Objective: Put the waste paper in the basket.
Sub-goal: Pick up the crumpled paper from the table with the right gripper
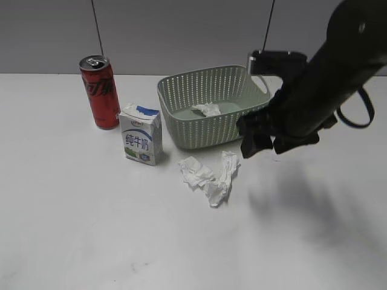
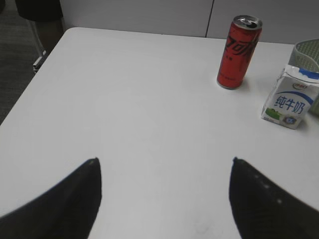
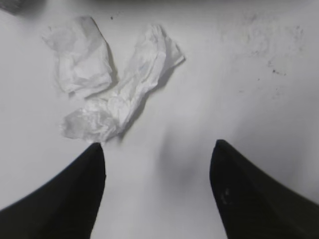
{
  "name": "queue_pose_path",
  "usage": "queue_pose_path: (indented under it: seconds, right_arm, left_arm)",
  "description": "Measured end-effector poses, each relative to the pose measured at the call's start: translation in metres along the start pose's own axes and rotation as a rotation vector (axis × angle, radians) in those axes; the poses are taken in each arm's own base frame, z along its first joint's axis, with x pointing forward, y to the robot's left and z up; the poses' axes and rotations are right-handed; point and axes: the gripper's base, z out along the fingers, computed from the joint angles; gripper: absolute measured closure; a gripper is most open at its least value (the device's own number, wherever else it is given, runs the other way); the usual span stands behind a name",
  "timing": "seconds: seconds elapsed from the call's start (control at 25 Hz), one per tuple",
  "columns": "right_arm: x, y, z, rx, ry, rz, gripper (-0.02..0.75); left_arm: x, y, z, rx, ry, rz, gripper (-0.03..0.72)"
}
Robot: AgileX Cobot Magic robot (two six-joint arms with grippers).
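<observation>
Two crumpled white waste paper wads lie on the table in front of the basket: a smaller one (image 1: 195, 171) (image 3: 82, 59) and a longer one (image 1: 222, 179) (image 3: 124, 92). A third wad (image 1: 207, 109) lies inside the pale green perforated basket (image 1: 181, 124). My right gripper (image 1: 261, 140) (image 3: 158, 149) is open and empty, hovering above the table just right of the two wads. My left gripper (image 2: 164, 162) is open and empty over bare table, away from the paper; it does not show in the exterior view.
A red soda can (image 1: 100, 92) (image 2: 238, 52) stands at the back left. A white-and-blue milk carton (image 1: 141, 134) (image 2: 290, 97) stands left of the basket. The basket's edge shows in the left wrist view (image 2: 308, 52). The table's left edge (image 2: 30, 84) shows there.
</observation>
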Motion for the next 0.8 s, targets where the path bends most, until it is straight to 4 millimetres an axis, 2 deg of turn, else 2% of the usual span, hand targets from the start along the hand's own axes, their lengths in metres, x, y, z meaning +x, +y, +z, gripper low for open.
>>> queue_pose_path:
  seconds: [0.08, 0.24, 0.36, 0.56, 0.8]
  right_arm:
    - [0.015, 0.001, 0.015, 0.005, -0.02, -0.01, 0.239]
    - [0.019, 0.022, 0.026, -0.026, -0.108, -0.045, 0.239]
    - [0.025, 0.029, 0.045, -0.022, -0.081, -0.023, 0.24]
    - [0.036, 0.025, 0.08, 0.021, -0.018, -0.01, 0.241]
    - [0.033, 0.023, 0.093, 0.02, -0.066, -0.014, 0.256]
  left_arm:
    - [0.0, 0.0, 0.0, 0.0, 0.0, 0.0, 0.102]
    - [0.0, 0.0, 0.0, 0.0, 0.0, 0.0, 0.102]
    - [0.0, 0.0, 0.0, 0.0, 0.0, 0.0, 0.102]
    - [0.0, 0.0, 0.0, 0.0, 0.0, 0.0, 0.102]
    - [0.0, 0.0, 0.0, 0.0, 0.0, 0.0, 0.106]
